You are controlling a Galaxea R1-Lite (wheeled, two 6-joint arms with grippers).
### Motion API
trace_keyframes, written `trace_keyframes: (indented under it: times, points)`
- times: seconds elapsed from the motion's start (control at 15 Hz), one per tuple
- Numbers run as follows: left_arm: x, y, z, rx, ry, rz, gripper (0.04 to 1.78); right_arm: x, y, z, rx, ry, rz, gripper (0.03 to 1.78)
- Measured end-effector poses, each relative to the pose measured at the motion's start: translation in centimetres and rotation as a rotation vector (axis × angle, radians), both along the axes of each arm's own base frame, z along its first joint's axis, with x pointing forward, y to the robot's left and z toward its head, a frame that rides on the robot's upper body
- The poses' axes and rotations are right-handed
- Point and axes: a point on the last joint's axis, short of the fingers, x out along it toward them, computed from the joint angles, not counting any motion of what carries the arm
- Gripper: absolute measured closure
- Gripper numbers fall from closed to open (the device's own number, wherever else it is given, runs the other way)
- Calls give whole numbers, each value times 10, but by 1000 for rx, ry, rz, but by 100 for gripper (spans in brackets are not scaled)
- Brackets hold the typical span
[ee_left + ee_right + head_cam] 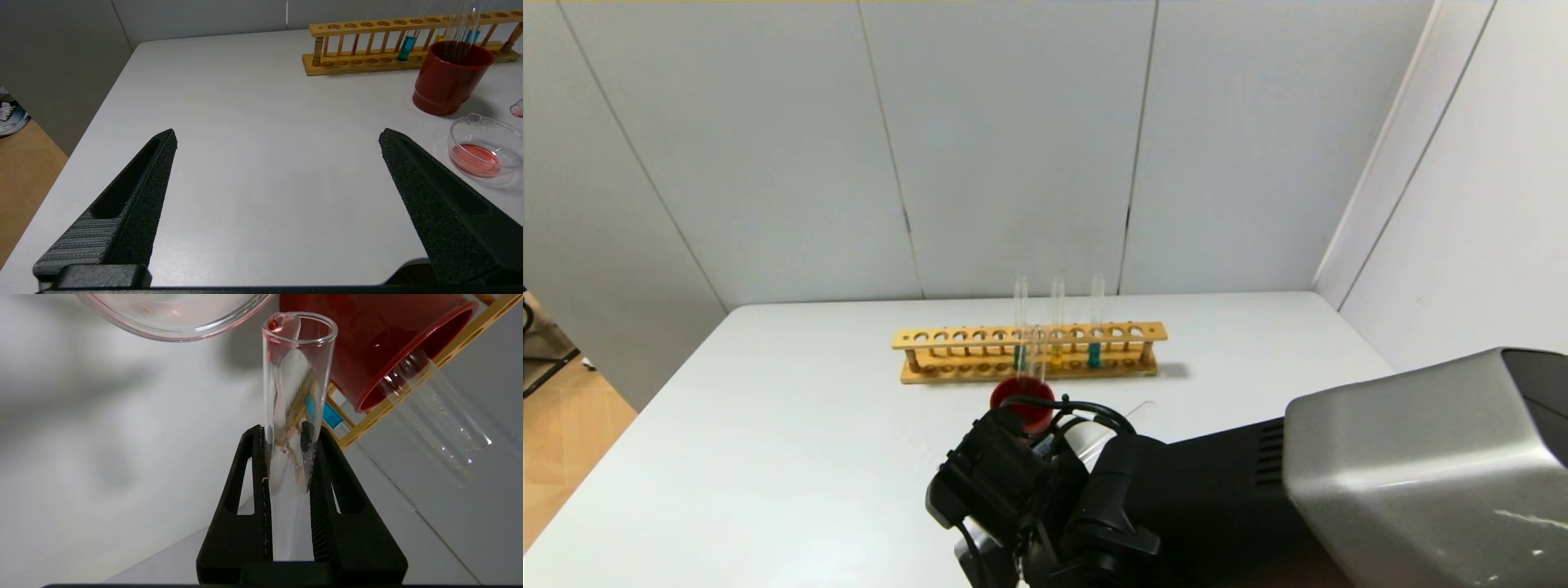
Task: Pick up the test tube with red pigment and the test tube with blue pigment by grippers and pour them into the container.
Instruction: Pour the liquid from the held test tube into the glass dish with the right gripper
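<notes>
1. Your right gripper [286, 428] is pinched on the test tube with red pigment [292, 396]. The tube is tilted, its open mouth close to the rim of the container [171, 322], and only a faint red film shows at the lip.
2. In the head view the right arm reaches across the near middle of the table [768, 392]. It ends just in front of the red cup [1023, 400].
3. Your left gripper [278, 139] is held high over bare tabletop with its fingers [151, 171] spread wide, holding nothing.
4. The container sits on the table just beside the red cup, on the near side. Red liquid pools in its bottom.
5. Count: one wooden rack [1029, 353] and three tubes standing in it. One is the test tube with blue pigment [1095, 327], one is yellow-bottomed [1057, 327], and one is darker green [1019, 327]. There is one red cup with clear empty tubes in it, and one container.
6. Materials: the tubes and container are clear glass. The container is low and wide with a small spout. The rack is pale wood with round holes and turned posts. The cup is opaque and glossy. The finger pads are black and grainy.
</notes>
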Motion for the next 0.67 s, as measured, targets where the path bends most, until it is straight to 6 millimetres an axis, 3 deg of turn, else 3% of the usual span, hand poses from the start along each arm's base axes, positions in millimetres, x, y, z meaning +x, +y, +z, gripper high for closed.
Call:
trace_keyframes:
  times: [0.4, 0.67]
  points:
    - [0, 0, 0, 0, 0, 0, 7, -1, 3, -3, 29, -1, -7, 146]
    - [0, 0, 0, 0, 0, 0, 7, -3, -5, -3, 138, 8, -74, 146]
